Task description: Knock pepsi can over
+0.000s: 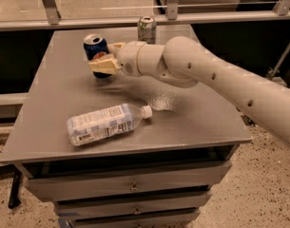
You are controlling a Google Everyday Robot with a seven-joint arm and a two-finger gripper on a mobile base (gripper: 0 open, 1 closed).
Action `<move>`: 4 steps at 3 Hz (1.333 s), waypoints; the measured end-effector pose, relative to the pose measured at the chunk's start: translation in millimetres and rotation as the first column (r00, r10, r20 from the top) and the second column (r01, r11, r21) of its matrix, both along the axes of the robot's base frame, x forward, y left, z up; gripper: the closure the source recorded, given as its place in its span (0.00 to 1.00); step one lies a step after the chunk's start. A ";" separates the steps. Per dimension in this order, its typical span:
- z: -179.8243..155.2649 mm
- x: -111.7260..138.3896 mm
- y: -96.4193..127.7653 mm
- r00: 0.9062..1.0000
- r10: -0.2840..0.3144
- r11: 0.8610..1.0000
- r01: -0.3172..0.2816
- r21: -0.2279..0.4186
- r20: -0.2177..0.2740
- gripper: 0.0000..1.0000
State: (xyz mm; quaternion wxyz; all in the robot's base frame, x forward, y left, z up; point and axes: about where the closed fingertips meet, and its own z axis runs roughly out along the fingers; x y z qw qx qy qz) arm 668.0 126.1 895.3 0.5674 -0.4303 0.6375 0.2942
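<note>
Lab-like room: grey drawer cabinet (135,186), speckled floor (258,194), railing (111,22); tool (104,63) holding pepsi can (94,43).

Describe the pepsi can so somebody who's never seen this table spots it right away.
On the grey table, look to the far left area, where the gripper holds a can. That pepsi can is dark blue with a silver top, unlike the pale green can at the far edge and the clear plastic bottle lying nearer.
</note>
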 end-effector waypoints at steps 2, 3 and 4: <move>-0.6 -29.2 -100.0 0.994 -0.107 0.983 0.101 -0.151 -0.032 1.00; 27.2 -29.0 -140.4 0.990 -0.140 0.949 0.133 -0.285 -0.005 1.00; 60.0 -18.3 -165.1 0.989 -0.143 0.886 0.141 -0.442 0.029 1.00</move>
